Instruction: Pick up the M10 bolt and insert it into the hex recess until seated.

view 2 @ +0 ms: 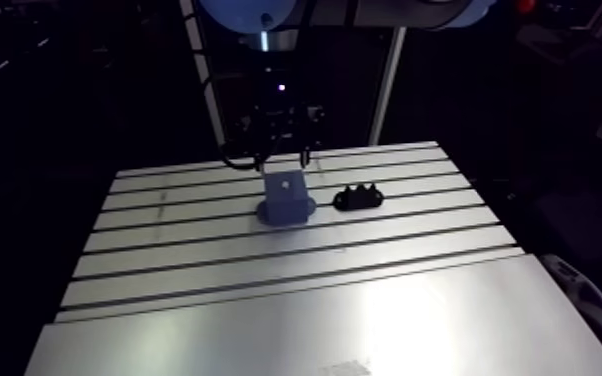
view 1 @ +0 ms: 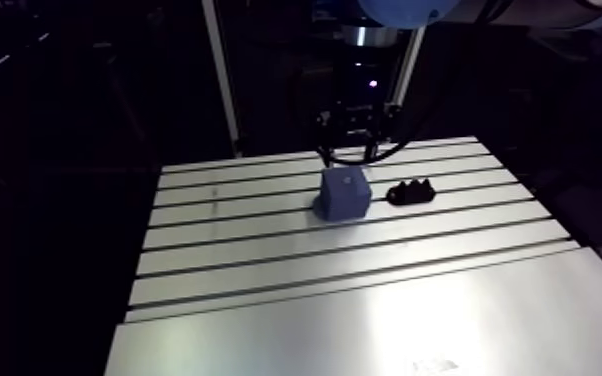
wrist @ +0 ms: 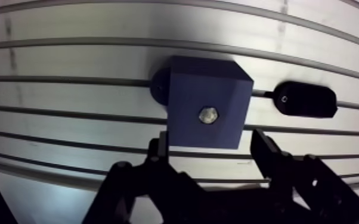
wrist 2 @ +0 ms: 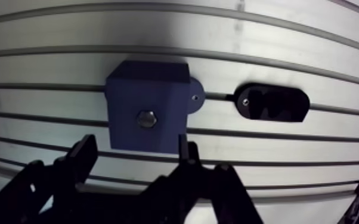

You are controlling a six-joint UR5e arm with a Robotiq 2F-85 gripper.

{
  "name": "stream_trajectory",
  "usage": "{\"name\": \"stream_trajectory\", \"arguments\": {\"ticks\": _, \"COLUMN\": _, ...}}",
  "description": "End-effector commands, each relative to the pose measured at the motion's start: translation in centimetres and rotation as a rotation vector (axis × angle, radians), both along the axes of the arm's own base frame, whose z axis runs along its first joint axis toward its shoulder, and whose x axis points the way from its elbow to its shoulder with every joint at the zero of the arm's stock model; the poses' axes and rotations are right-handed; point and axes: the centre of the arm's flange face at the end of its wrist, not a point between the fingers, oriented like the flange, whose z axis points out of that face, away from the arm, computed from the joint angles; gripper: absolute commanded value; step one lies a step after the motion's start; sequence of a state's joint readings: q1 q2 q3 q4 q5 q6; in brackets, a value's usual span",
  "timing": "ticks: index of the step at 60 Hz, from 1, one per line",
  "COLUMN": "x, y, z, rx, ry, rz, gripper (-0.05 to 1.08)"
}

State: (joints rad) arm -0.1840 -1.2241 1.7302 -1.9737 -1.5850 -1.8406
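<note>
A blue block (wrist: 188,89) stands on the slotted aluminium table (view 1: 365,300). The metal hex head of the M10 bolt (wrist: 208,115) shows in the recess in the block's top face, about level with that face. My gripper (wrist: 212,152) hangs just above the block, open, with nothing between its fingers (wrist: 158,149). The block's near edge lies just ahead of the fingertips. In the arm view the gripper (view 1: 350,150) stands right behind the block (view 1: 345,193).
A black holder (wrist: 304,99) with bumps on top lies on the table a short way beside the block, also seen in the arm view (view 1: 412,192). A round blue foot (wrist 2: 195,98) of the block juts out toward it.
</note>
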Motion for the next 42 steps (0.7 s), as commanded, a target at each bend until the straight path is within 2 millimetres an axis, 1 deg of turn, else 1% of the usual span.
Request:
{"name": "stream_trajectory", "arguments": {"ticks": 1, "x": 0.5, "y": -0.2, "z": 2.5, "rx": -0.003, "ry": -0.018, "rz": -0.012, "gripper": 0.0}}
{"name": "stream_trajectory", "arguments": {"ticks": 2, "x": 0.5, "y": -0.2, "z": 2.5, "rx": -0.003, "ry": -0.018, "rz": -0.012, "gripper": 0.0}}
{"name": "stream_trajectory", "arguments": {"ticks": 3, "x": 0.7, "y": -0.2, "z": 3.3, "rx": -0.004, "ry": -0.029, "rz": -0.017, "gripper": 0.0}}
{"name": "stream_trajectory", "arguments": {"ticks": 4, "x": 0.7, "y": -0.2, "z": 3.3, "rx": -0.004, "ry": -0.029, "rz": -0.017, "gripper": 0.0}}
{"name": "stream_trajectory", "arguments": {"ticks": 6, "x": 1.1, "y": -0.3, "z": 5.6, "rx": -0.003, "ry": -0.041, "rz": -0.029, "gripper": 0.0}}
{"name": "stream_trajectory", "arguments": {"ticks": 7, "x": 1.1, "y": -0.3, "z": 5.6, "rx": -0.003, "ry": -0.041, "rz": -0.029, "gripper": 0.0}}
{"name": "stream_trajectory", "arguments": {"ticks": 8, "x": 1.4, "y": -0.4, "z": 7.0, "rx": -0.005, "ry": -0.045, "rz": -0.03, "gripper": 0.0}}
{"name": "stream_trajectory", "arguments": {"ticks": 9, "x": 1.4, "y": -0.4, "z": 7.0, "rx": -0.005, "ry": -0.045, "rz": -0.03, "gripper": 0.0}}
{"name": "stream_trajectory", "arguments": {"ticks": 10, "x": 1.7, "y": -0.5, "z": 8.3, "rx": -0.007, "ry": -0.045, "rz": -0.03, "gripper": 0.0}}
{"name": "stream_trajectory", "arguments": {"ticks": 11, "x": 1.7, "y": -0.5, "z": 8.3, "rx": -0.007, "ry": -0.045, "rz": -0.03, "gripper": 0.0}}
{"name": "stream_trajectory", "arguments": {"ticks": 12, "x": 2.1, "y": -0.7, "z": 9.3, "rx": -0.009, "ry": -0.05, "rz": -0.029, "gripper": 0.0}}
{"name": "stream_trajectory", "arguments": {"ticks": 13, "x": 2.1, "y": -0.7, "z": 9.3, "rx": -0.009, "ry": -0.05, "rz": -0.029, "gripper": 0.0}}
{"name": "stream_trajectory", "arguments": {"ticks": 14, "x": 2.5, "y": -0.9, "z": 10.4, "rx": -0.01, "ry": -0.05, "rz": -0.026, "gripper": 0.0}}
{"name": "stream_trajectory", "arguments": {"ticks": 15, "x": 2.5, "y": -0.9, "z": 10.4, "rx": -0.01, "ry": -0.05, "rz": -0.026, "gripper": 0.0}}
{"name": "stream_trajectory", "arguments": {"ticks": 16, "x": 2.9, "y": -1.1, "z": 11.3, "rx": -0.012, "ry": -0.051, "rz": -0.025, "gripper": 0.0}}
{"name": "stream_trajectory", "arguments": {"ticks": 17, "x": 2.9, "y": -1.1, "z": 11.3, "rx": -0.012, "ry": -0.051, "rz": -0.025, "gripper": 0.0}}
{"name": "stream_trajectory", "arguments": {"ticks": 18, "x": 3.4, "y": -1.4, "z": 12.2, "rx": -0.015, "ry": -0.05, "rz": -0.021, "gripper": 0.0}}
{"name": "stream_trajectory", "arguments": {"ticks": 19, "x": 3.4, "y": -1.4, "z": 12.2, "rx": -0.015, "ry": -0.05, "rz": -0.021, "gripper": 0.0}}
{"name": "stream_trajectory", "arguments": {"ticks": 20, "x": 3.9, "y": -1.7, "z": 12.9, "rx": -0.018, "ry": -0.05, "rz": -0.018, "gripper": 0.0}}
{"name": "stream_trajectory", "arguments": {"ticks": 21, "x": 3.9, "y": -1.7, "z": 12.9, "rx": -0.018, "ry": -0.05, "rz": -0.018, "gripper": 0.0}}
{"name": "stream_trajectory", "arguments": {"ticks": 23, "x": 5.0, "y": -2.3, "z": 14.5, "rx": -0.019, "ry": -0.046, "rz": -0.012, "gripper": 0.0}}
{"name": "stream_trajectory", "arguments": {"ticks": 24, "x": 5.0, "y": -2.3, "z": 14.5, "rx": -0.019, "ry": -0.046, "rz": -0.012, "gripper": 0.0}}
{"name": "stream_trajectory", "arguments": {"ticks": 25, "x": 5.6, "y": -2.5, "z": 15.3, "rx": -0.018, "ry": -0.039, "rz": -0.01, "gripper": 0.0}}
{"name": "stream_trajectory", "arguments": {"ticks": 26, "x": 5.6, "y": -2.5, "z": 15.3, "rx": -0.018, "ry": -0.039, "rz": -0.01, "gripper": 0.0}}
{"name": "stream_trajectory", "arguments": {"ticks": 28, "x": 6.6, "y": -2.6, "z": 17.0, "rx": -0.014, "ry": -0.017, "rz": -0.008, "gripper": 0.0}}
{"name": "stream_trajectory", "arguments": {"ticks": 29, "x": 6.6, "y": -2.6, "z": 17.0, "rx": -0.014, "ry": -0.017, "rz": -0.008, "gripper": 0.0}}
{"name": "stream_trajectory", "arguments": {"ticks": 30, "x": 6.9, "y": -2.7, "z": 17.7, "rx": -0.014, "ry": -0.005, "rz": -0.01, "gripper": 0.0}}
{"name": "stream_trajectory", "arguments": {"ticks": 31, "x": 6.9, "y": -2.7, "z": 17.7, "rx": -0.014, "ry": -0.005, "rz": -0.01, "gripper": 0.0}}
{"name": "stream_trajectory", "arguments": {"ticks": 33, "x": 7.5, "y": -2.8, "z": 19.2, "rx": -0.01, "ry": 0.018, "rz": -0.008, "gripper": 0.0}}
{"name": "stream_trajectory", "arguments": {"ticks": 35, "x": 7.5, "y": -2.8, "z": 19.2, "rx": -0.01, "ry": 0.018, "rz": -0.008, "gripper": 0.0}}
{"name": "stream_trajectory", "arguments": {"ticks": 36, "x": 7.7, "y": -2.8, "z": 19.8, "rx": -0.008, "ry": 0.027, "rz": -0.009, "gripper": 0.0}}
{"name": "stream_trajectory", "arguments": {"ticks": 37, "x": 7.7, "y": -2.8, "z": 19.8, "rx": -0.008, "ry": 0.027, "rz": -0.009, "gripper": 0.0}}
{"name": "stream_trajectory", "arguments": {"ticks": 39, "x": 8.0, "y": -2.9, "z": 21.0, "rx": -0.003, "ry": 0.047, "rz": -0.008, "gripper": 0.0}}
{"name": "stream_trajectory", "arguments": {"ticks": 42, "x": 8.1, "y": -2.9, "z": 21.5, "rx": -0.002, "ry": 0.053, "rz": -0.008, "gripper": 0.0}}
